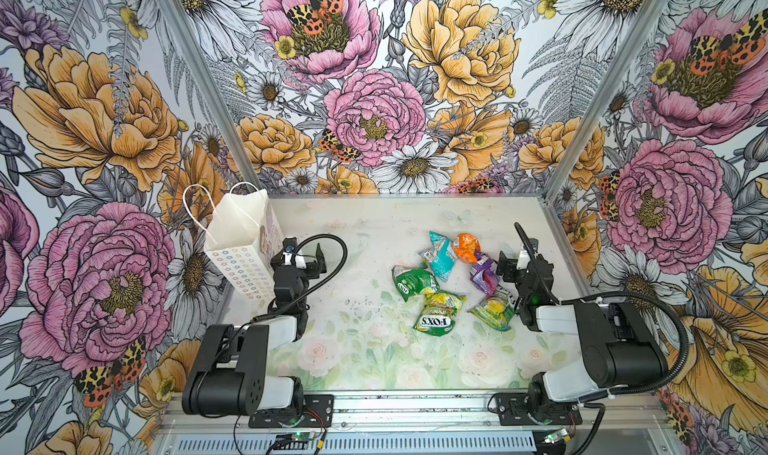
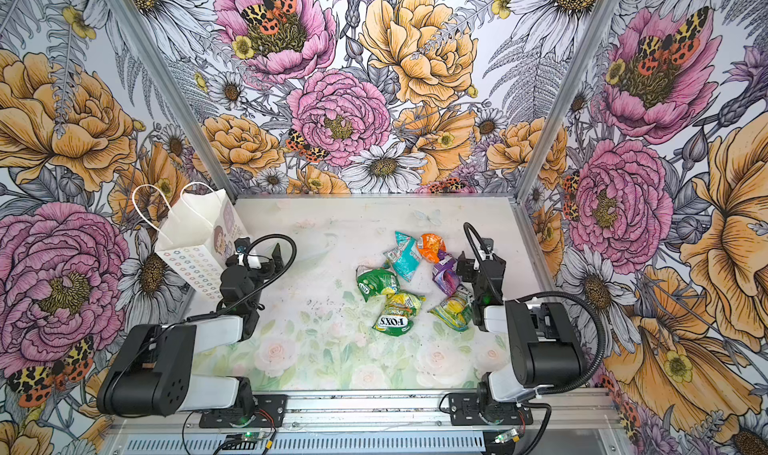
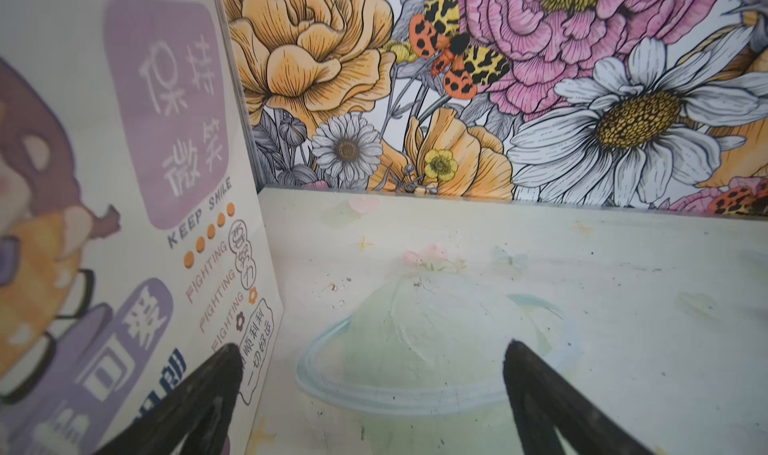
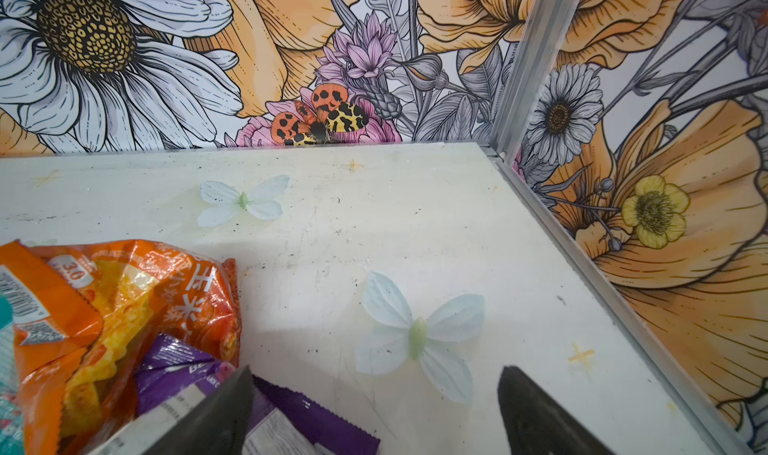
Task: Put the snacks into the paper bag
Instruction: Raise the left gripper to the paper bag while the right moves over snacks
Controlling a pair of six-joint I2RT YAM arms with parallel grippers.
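Left claw point(image 3: 372, 347) beside paper bag point(image 3: 124, 182): "KEEP SMILE"; yellow-green packet point(image 1: 436, 318): "FOX'S".

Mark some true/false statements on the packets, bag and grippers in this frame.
1. Six snacks lie on the table, outside the paper bag. True.
2. The paper bag lies flat on its side. False: it stands upright at the far left, mouth open.
3. The left gripper holds a packet. False: the left gripper is open and empty, beside the bag.
4. The right gripper is open, with one finger over the purple packet. True.
5. The orange packet is the one nearest the robot's bases. False: the orange packet lies at the far end of the cluster; the FOX'S packet is nearest.
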